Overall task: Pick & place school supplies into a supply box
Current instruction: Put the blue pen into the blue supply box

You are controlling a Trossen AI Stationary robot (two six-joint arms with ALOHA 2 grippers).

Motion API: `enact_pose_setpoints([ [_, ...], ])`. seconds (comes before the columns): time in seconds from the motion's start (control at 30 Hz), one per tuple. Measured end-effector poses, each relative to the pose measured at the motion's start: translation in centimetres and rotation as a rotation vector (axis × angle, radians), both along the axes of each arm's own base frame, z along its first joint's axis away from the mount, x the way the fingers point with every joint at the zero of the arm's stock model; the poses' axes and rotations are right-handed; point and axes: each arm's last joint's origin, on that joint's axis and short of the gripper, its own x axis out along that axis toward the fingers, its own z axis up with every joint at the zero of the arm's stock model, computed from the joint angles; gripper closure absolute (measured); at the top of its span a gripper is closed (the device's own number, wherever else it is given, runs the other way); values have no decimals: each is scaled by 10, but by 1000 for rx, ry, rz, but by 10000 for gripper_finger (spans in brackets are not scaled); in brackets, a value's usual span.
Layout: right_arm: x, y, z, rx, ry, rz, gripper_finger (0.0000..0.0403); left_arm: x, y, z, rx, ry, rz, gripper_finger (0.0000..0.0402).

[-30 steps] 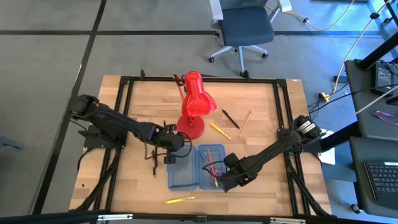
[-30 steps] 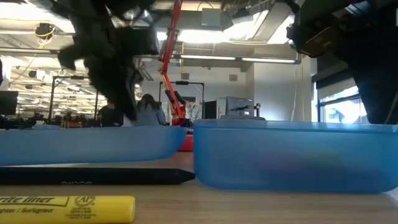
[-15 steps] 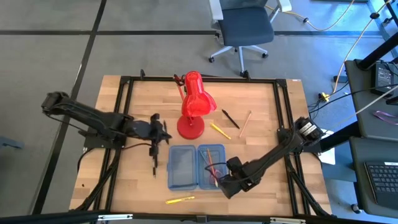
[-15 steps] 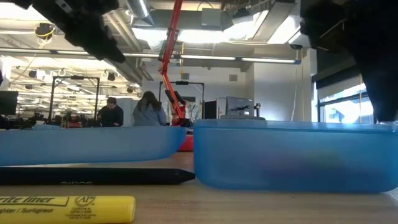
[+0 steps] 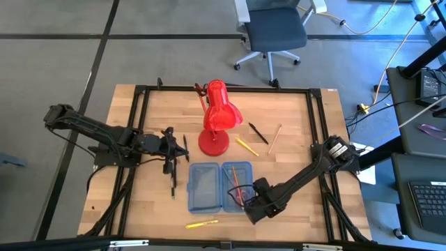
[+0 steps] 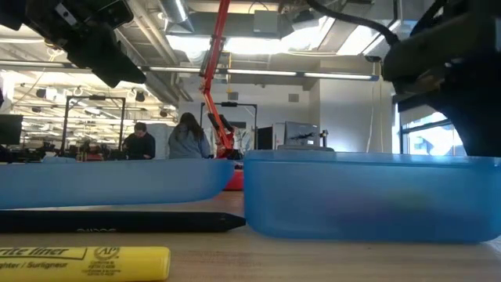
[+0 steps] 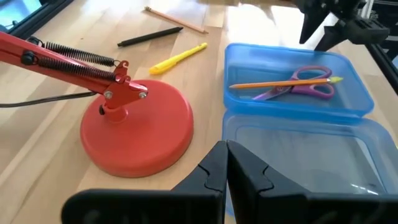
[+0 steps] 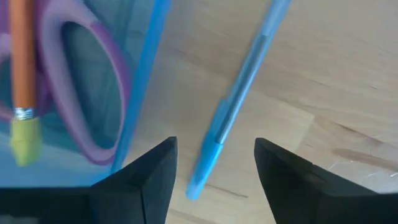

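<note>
A wooden table (image 5: 293, 125) is framed by black rails – grey floor and an office chair (image 5: 275, 31) are seen beyond. The right gripper (image 8: 214, 168) is spread open beside the supply box (image 5: 221, 187), a blue pen (image 8: 233, 102) lying between its fingers. The left gripper (image 7: 225, 171) is held closed near the red lamp (image 5: 217, 118).

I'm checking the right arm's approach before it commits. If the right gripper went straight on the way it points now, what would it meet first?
Most likely the blue pen, which lies on the wooden table just outside the supply box. The right gripper is open, its fingers either side of the pen's lower end. Depth is hard to judge.
</note>
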Motion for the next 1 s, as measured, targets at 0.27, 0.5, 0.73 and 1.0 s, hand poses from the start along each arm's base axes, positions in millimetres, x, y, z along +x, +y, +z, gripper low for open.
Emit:
enact_pose_setpoints([
  [0.27, 2, 3, -18, 21, 66, -22, 189, 0, 0, 0, 0, 0, 0, 398],
  [0.5, 4, 5, -21, 46, 60, -105, 247, 0, 0, 0, 0, 1, 0, 398],
  [0.73, 5, 5, -24, 63, 44, -101, 315, 0, 0, 0, -3, 1, -5, 398],
  [1.0, 1, 4, -20, 65, 80, -74, 370, 0, 0, 0, -4, 1, -6, 398],
])
